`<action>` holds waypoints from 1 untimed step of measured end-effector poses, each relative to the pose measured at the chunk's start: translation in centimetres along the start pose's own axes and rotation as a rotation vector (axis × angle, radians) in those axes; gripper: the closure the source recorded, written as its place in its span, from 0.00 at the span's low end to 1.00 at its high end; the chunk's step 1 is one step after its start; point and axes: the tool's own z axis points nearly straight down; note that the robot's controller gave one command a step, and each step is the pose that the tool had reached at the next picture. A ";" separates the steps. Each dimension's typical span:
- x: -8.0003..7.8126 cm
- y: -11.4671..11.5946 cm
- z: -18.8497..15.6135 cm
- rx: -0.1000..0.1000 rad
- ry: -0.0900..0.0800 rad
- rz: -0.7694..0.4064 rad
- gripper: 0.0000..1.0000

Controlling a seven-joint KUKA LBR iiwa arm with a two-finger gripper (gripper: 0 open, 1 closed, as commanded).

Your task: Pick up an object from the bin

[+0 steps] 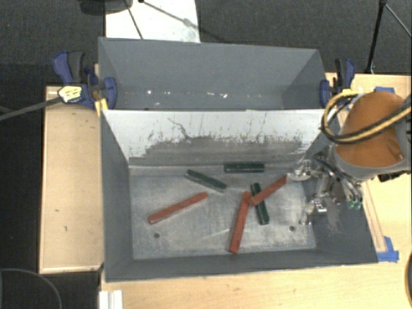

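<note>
My gripper (318, 197) hangs at the right side of the bin, just right of the sticks and above the floor. Nearest to it lies a short red stick (270, 190), slanting up towards the gripper. A dark green stick (259, 205) lies under that red one, pointing towards the front. A longer red stick (239, 225) runs from there to the bin's front. Nothing shows between the gripper's tips.
A long red stick (177, 208) lies at the left of the floor. One dark green stick (206, 179) lies near the middle, another (244, 167) along the back wall. The arm's orange cover and cables stand over the right rim.
</note>
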 end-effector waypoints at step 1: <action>-0.5 1.0 2.7 -0.003 0.008 0.047 0.00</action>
